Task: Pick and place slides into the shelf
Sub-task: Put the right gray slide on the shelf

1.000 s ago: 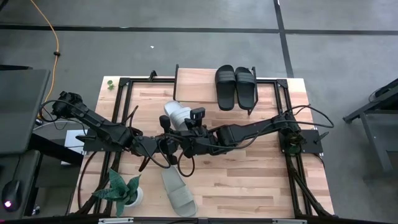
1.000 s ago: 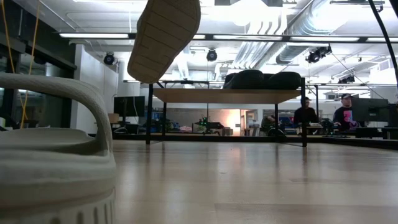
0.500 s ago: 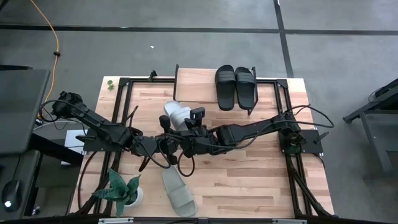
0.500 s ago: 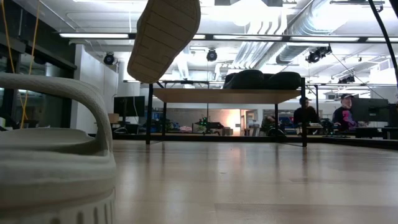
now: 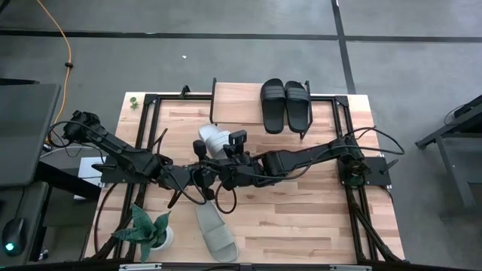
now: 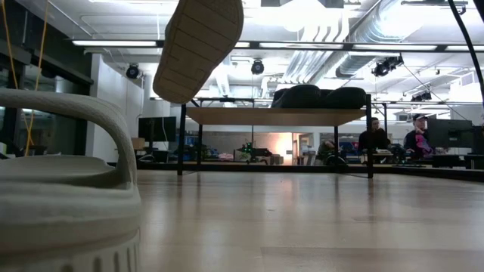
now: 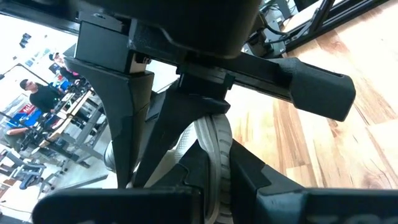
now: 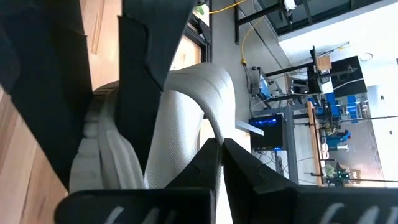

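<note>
Change: over the last second almost nothing; the lifted sandal stays aloft, so placing is judged not yet begun.
Near: one light grey slide sandal point(image 5: 216, 233) lies on the table's near edge.
Middle: left gripper point(image 5: 197, 175) and right gripper point(image 5: 226, 167) both clamp a second light grey wide-strapped slide point(image 5: 213, 138), held above the tabletop.
Far: two black slide sandals point(image 5: 285, 105) on the low plank-topped shelf point(image 5: 236, 92).
Count: four slides, two shelved.

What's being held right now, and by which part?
One light grey slide, lifted off the table. Both grippers are on it: the right gripper grips the strap, the left gripper is clamped on its edge.
</note>
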`<act>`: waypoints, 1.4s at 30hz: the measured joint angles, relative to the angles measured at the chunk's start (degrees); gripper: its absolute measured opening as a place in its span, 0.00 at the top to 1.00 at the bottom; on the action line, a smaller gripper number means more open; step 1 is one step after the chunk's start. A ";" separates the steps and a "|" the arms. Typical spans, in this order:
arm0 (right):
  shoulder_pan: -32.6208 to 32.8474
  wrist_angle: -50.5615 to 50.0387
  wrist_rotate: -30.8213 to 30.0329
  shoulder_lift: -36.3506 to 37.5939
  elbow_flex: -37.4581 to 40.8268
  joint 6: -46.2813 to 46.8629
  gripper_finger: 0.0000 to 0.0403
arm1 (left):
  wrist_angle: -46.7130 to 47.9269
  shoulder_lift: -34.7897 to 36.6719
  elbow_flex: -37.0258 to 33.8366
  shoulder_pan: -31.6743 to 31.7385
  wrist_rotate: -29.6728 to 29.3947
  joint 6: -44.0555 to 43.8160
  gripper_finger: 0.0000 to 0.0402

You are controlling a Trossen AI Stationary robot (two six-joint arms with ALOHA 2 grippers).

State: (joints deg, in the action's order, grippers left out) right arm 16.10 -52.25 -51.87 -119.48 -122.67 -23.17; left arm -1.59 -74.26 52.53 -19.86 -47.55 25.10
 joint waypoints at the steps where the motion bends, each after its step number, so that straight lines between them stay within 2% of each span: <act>1: 0.00 0.00 0.05 0.00 0.00 -0.36 0.99 | 0.01 0.00 0.00 0.00 0.00 -0.02 0.94; 4: 0.00 0.25 -0.32 0.00 0.00 -1.30 0.95 | 0.01 0.00 0.00 0.00 0.00 -0.04 0.94; 10: 0.02 0.81 -4.27 0.00 0.00 -1.41 0.77 | 0.05 0.00 0.00 0.02 -0.02 -0.04 0.92; 18: 0.11 2.73 -12.42 0.00 0.02 -3.10 0.62 | -0.32 0.02 0.00 0.07 -0.68 -0.08 0.94; 23: 0.07 4.04 -13.47 0.02 0.02 -4.35 0.57 | -0.03 0.07 0.00 0.00 -2.24 -1.29 0.89; 27: 0.07 4.50 -13.77 0.02 0.02 -4.57 0.53 | 0.12 0.07 0.00 0.00 -2.75 -1.27 0.90; 31: 0.28 4.30 -17.01 0.41 0.07 -6.17 0.51 | 0.14 0.05 0.00 0.02 -2.73 -1.31 0.93; 35: 0.76 3.50 -18.13 3.05 0.07 -5.75 0.51 | 0.22 0.07 0.00 0.00 -2.75 -1.23 0.91; 39: 1.35 0.67 -17.89 6.72 0.07 -3.42 0.51 | 0.49 0.05 0.00 0.02 -2.73 -1.25 0.90; 42: 1.57 -4.27 -14.33 9.08 0.04 1.57 0.51 | 0.65 0.07 0.00 -0.04 -2.73 -1.13 0.91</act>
State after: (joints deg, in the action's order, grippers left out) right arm 17.67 -56.52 -66.20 -110.40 -122.63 -21.60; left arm -0.94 -74.19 52.53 -19.90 -50.28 23.97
